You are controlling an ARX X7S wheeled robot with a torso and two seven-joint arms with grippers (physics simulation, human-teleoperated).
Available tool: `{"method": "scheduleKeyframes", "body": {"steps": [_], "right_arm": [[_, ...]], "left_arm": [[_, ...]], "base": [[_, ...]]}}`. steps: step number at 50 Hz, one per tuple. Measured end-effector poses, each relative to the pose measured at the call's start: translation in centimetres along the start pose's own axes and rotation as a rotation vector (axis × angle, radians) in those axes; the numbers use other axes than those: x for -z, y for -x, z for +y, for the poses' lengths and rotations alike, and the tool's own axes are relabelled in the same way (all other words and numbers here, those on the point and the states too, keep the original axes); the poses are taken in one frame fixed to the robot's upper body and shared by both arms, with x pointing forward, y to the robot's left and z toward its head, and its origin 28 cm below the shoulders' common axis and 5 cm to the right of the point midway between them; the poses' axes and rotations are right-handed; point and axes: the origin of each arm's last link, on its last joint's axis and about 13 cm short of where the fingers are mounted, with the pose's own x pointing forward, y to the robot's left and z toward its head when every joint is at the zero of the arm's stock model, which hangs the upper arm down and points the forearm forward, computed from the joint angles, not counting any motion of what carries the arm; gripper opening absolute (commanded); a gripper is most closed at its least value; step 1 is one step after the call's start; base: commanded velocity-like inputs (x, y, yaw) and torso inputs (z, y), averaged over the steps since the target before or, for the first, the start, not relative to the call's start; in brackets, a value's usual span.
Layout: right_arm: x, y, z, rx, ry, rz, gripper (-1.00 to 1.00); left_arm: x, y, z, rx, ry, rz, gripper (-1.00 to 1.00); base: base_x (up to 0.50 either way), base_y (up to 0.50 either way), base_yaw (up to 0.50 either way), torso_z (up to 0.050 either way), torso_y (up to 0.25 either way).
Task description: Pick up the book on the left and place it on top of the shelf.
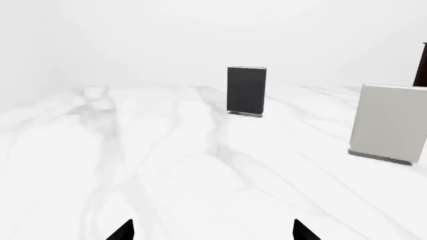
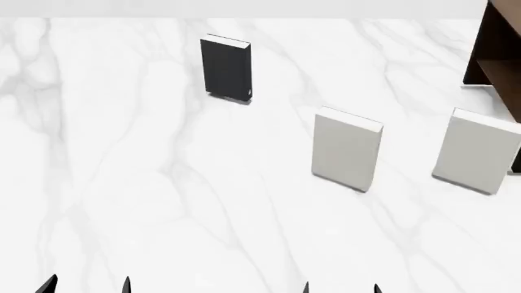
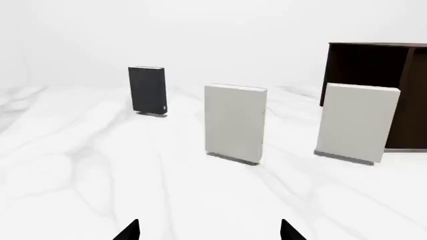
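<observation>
The thin black book (image 2: 226,67) stands upright on the white marble table (image 2: 122,183), far left of the pale books; it also shows in the left wrist view (image 1: 246,90) and the right wrist view (image 3: 147,90). The dark brown shelf (image 2: 498,49) stands at the far right edge, also in the right wrist view (image 3: 373,70). My left gripper (image 2: 87,285) is open and empty at the near edge, well short of the black book; its tips frame bare table (image 1: 212,232). My right gripper (image 2: 340,288) is open and empty too (image 3: 208,231).
Two light grey-white books stand upright: one mid-table (image 2: 346,149), one at the right (image 2: 476,151) just in front of the shelf. The nearer pale book also shows in the left wrist view (image 1: 390,122). A white wall lies beyond the table's far edge.
</observation>
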Motion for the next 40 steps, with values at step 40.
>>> {"method": "scheduleKeyframes", "body": {"steps": [40], "right_arm": [[0.11,0.18,-0.13,-0.023,-0.034,0.009,1.0]], "left_arm": [[0.15,0.04,-0.13,-0.005,-0.009,-0.004,1.0]], "base": [[0.0,-0.17,0.0,0.0,0.0]]}}
